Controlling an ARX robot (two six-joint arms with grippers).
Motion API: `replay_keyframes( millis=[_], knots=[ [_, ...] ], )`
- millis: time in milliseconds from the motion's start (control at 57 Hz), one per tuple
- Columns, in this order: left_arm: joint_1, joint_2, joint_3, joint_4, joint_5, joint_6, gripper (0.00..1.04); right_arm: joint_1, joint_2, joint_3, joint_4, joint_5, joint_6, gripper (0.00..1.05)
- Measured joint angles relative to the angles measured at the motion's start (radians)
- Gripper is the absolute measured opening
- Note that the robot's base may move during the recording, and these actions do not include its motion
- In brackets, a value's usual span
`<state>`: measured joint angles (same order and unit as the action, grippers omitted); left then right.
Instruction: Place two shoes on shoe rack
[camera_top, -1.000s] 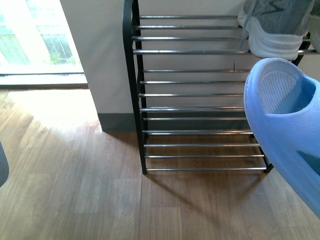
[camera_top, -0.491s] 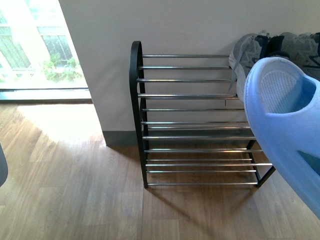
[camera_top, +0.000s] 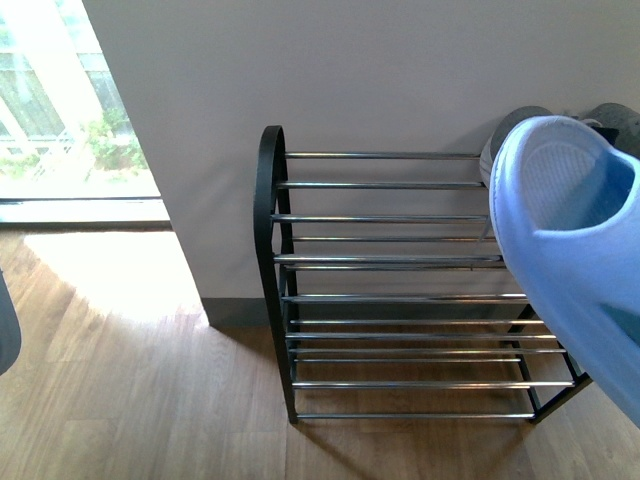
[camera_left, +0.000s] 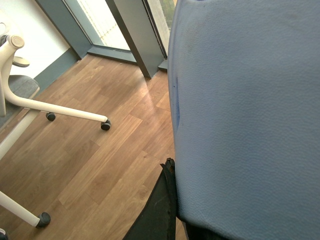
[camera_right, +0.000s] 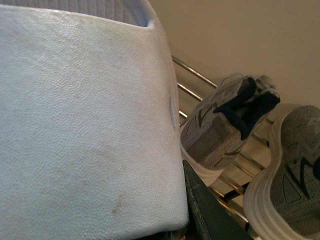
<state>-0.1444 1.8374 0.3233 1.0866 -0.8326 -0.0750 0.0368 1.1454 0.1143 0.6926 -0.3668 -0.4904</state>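
Two light-blue slides (camera_top: 570, 250) (camera_left: 245, 115) fill both wrist views, partly hiding each claw, so grip state is unclear. Grey sneakers (camera_right: 225, 125) sit on the rack (camera_top: 390, 290) behind.

Perhaps office: wheeled chair (camera_left: 30, 100), shoe rack (camera_top: 390, 290)

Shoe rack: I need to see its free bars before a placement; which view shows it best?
The front view: the shoe rack shows nearly whole, tiers visible. The right wrist view catches only a few bars beside the grey sneakers. The left wrist view shows none.
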Motion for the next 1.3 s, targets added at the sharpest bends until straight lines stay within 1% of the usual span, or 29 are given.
replay_keyframes(
  millis=[684,719,754,772,807,860,947,1000,1035,1088,1123,1211,1298],
  knots=[
    [0.002,0.0,0.0,0.0,-0.004,0.0,0.02,0.0,0.0,0.0,0.0,-0.004,0.0,0.01],
    [0.002,0.0,0.0,0.0,-0.003,0.0,0.02,0.001,0.025,-0.014,0.067,-0.009,0.032,0.01],
    [0.002,0.0,0.0,0.0,-0.003,0.0,0.02,0.005,0.051,-0.032,0.172,-0.01,0.087,0.01],
    [0.002,0.0,0.0,0.0,-0.003,0.0,0.02,0.011,0.058,-0.039,0.216,-0.002,0.112,0.01],
    [0.002,0.0,0.0,0.0,-0.004,0.0,0.02,0.026,0.057,-0.041,0.243,0.018,0.164,0.01],
    [0.002,0.0,0.0,0.0,-0.003,0.0,0.02,0.047,0.039,-0.036,0.235,0.035,0.198,0.01],
    [0.002,0.0,0.0,0.0,-0.003,0.0,0.02,0.107,-0.023,0.001,0.137,0.07,0.294,0.01],
    [0.002,0.0,0.0,0.0,-0.004,0.0,0.02,0.151,-0.026,0.042,0.08,0.113,0.345,0.01],
    [0.002,0.0,0.0,0.0,-0.004,0.0,0.02,0.204,0.007,0.114,0.024,0.166,0.41,0.01],
    [0.001,0.0,0.0,0.0,-0.002,0.0,0.02,0.254,0.08,0.208,-0.01,0.221,0.476,0.01],
    [0.002,0.0,0.0,0.0,-0.003,0.0,0.02,0.285,0.166,0.305,-0.034,0.272,0.524,0.01],
    [0.002,0.0,0.0,0.0,-0.004,0.0,0.02,0.323,0.32,0.464,-0.077,0.348,0.576,0.01],
    [0.002,0.0,0.0,0.0,-0.003,0.0,0.02,0.345,0.439,0.57,-0.111,0.387,0.581,0.01]
  ],
)
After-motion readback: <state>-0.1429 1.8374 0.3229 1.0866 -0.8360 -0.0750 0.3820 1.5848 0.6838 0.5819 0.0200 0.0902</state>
